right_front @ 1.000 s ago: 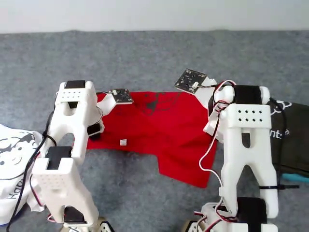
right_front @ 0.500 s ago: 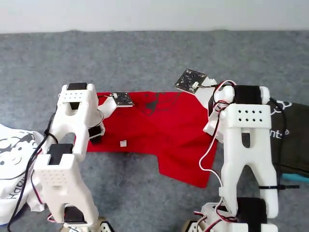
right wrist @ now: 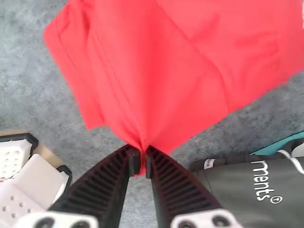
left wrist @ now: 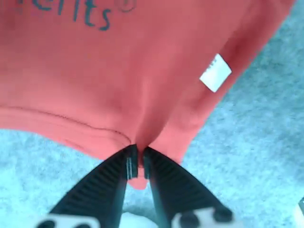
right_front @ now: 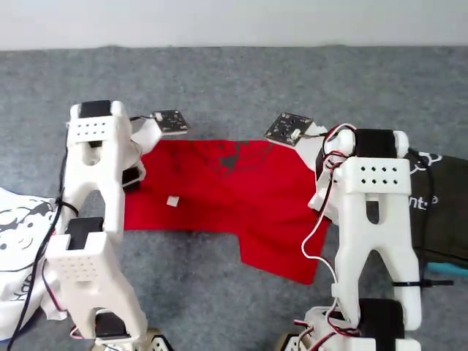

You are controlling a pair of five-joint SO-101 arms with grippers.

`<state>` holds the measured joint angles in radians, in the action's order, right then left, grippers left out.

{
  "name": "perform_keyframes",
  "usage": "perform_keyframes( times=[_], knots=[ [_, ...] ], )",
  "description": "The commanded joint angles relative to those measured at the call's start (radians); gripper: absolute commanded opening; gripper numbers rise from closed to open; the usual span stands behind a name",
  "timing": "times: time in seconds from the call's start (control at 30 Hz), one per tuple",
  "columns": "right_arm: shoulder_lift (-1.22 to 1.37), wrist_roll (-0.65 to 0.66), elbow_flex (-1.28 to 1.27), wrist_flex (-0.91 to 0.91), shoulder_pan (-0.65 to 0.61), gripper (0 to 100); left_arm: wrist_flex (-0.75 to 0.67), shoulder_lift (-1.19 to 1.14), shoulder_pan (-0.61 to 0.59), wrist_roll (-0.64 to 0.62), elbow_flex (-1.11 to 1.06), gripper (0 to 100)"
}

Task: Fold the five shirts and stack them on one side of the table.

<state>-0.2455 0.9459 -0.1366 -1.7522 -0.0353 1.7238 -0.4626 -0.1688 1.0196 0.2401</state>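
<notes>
A red shirt (right_front: 227,191) lies spread on the grey table between my two arms, with a small white label (right_front: 173,201) on it. My left gripper (left wrist: 136,164) is shut on the red shirt's (left wrist: 118,71) edge, which bunches between the black fingers (left wrist: 109,183). My right gripper (right wrist: 138,161) is shut on the opposite edge of the red shirt (right wrist: 180,71), pinching a fold of cloth. In the high view the left arm (right_front: 95,153) stands at the shirt's left side and the right arm (right_front: 369,190) at its right side.
A white shirt with a printed drawing (right_front: 18,234) lies at the left edge. A dark shirt with white lettering (right_front: 439,212) lies at the right edge, also seen as the dark shirt (right wrist: 256,185), over something teal (right_front: 446,269). Grey carpet-like table (right_front: 234,80) stretches behind.
The left arm has moved left and toward the back, pulling the shirt's left edge outward. The white label has shifted left and back with the cloth. The right arm has barely moved.
</notes>
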Motion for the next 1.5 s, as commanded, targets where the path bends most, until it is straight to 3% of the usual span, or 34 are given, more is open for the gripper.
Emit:
perform_keyframes(
  times=[0.0, 0.2, 0.73, 0.9, 1.1, 1.3, 1.4, 1.47],
  knots=[
    [-0.015, -0.008, -0.012, -0.041, 0.016, 1.0, 0.031, 0.006, -0.034, 0.041, 0.019, 2],
    [-0.050, -0.003, -0.172, -0.035, 0.015, 1.0, 0.029, -0.003, -0.100, 0.078, 0.021, 2],
    [-0.073, -0.005, -0.319, -0.033, -0.035, 1.2, -0.008, -0.005, -0.104, 0.078, 0.002, 2],
    [-0.074, -0.008, -0.318, -0.039, -0.030, 8.2, 0.017, 0.005, -0.106, 0.081, 0.004, 6],
    [-0.076, -0.058, -0.292, -0.044, -0.027, 16.5, 0.031, 0.055, -0.124, 0.080, 0.004, 12],
    [-0.065, -0.064, -0.133, -0.035, -0.019, 17.3, 0.031, 0.178, -0.144, 0.078, 0.005, 13],
    [-0.044, -0.089, -0.023, 0.054, 0.007, 17.0, 0.026, 0.230, -0.137, 0.061, 0.008, 13],
    [-0.005, -0.178, 0.025, 0.156, 0.022, 13.9, 0.002, 0.247, -0.126, -0.002, 0.008, 8]
  ],
)
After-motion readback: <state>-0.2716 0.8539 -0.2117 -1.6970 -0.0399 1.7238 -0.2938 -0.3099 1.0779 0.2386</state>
